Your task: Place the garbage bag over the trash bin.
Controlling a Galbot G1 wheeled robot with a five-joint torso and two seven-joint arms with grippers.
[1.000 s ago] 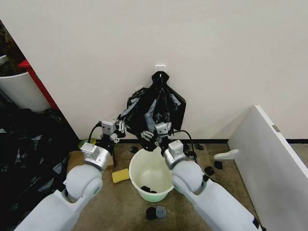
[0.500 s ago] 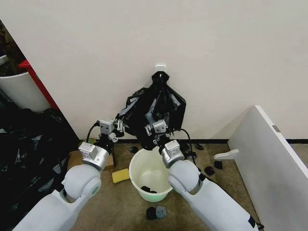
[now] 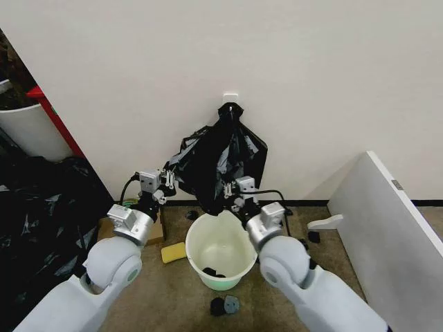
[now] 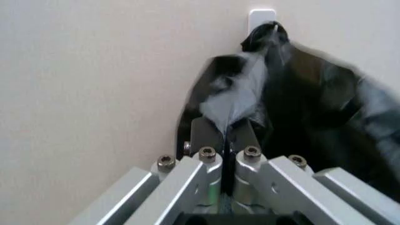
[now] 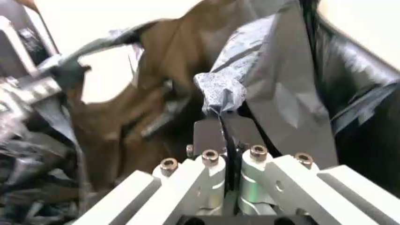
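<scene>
The garbage bag (image 3: 208, 181) is a sheet of glossy black film stretched between my two grippers, in front of the bunch of black bags (image 3: 242, 149) knotted on a wall hook. My left gripper (image 3: 168, 181) is shut on the bag's left edge; the left wrist view shows the film (image 4: 234, 101) pinched in that gripper (image 4: 226, 136). My right gripper (image 3: 232, 190) is shut on the right edge, and film (image 5: 275, 79) rises from it (image 5: 224, 129) in the right wrist view. The white trash bin (image 3: 191, 238) stands open on the floor just below the bag's lowest point.
A heap of black plastic sheeting (image 3: 41, 207) fills the left side, with a white tub (image 3: 28, 131) behind it. A white board (image 3: 387, 221) leans at the right. A yellow sponge (image 3: 173, 252) and small dark objects (image 3: 225, 304) lie on the floor around the bin.
My right gripper has moved to the right, away from the left one, drawing the film out wider. The left gripper has risen slightly. The bag's lower edge now hangs over the bin.
</scene>
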